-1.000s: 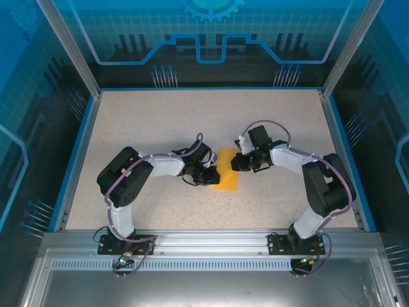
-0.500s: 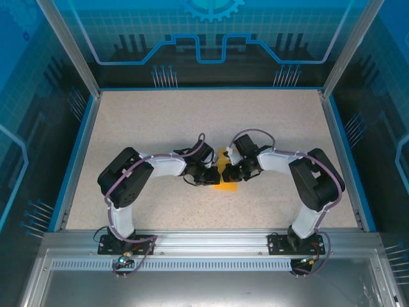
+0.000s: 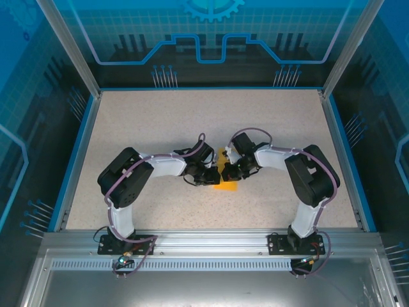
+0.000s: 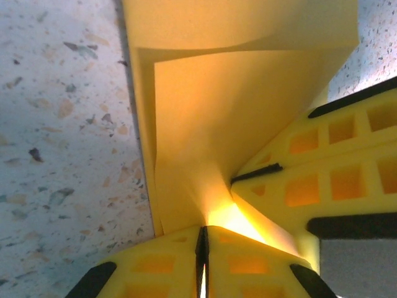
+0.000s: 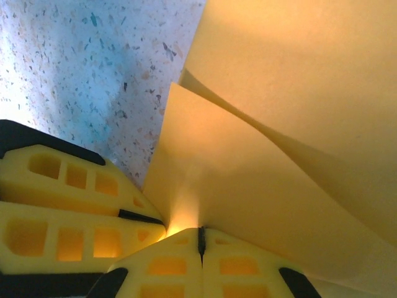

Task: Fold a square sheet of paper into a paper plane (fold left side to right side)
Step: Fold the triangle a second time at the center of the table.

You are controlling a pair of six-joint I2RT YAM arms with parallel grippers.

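Here, at the middle of the worktop (image 3: 160, 121), my left gripper (image 4: 203, 236) and shut right gripper (image 5: 200, 234) are both down on the square sheet of paper (image 3: 225, 186), which lies directly between them, long axis running near-to-far.

Top view: the left gripper (image 3: 215, 174) and the right gripper (image 3: 225, 171) are covering most of the square sheet of paper (image 3: 228, 185), and its folds are appearing too small to read. Left wrist view: the sheet is running off the top edge, and the bottom edge is cutting off the left gripper's fingers (image 4: 167, 261). Right wrist view: the sheet is running off the top and right edges.
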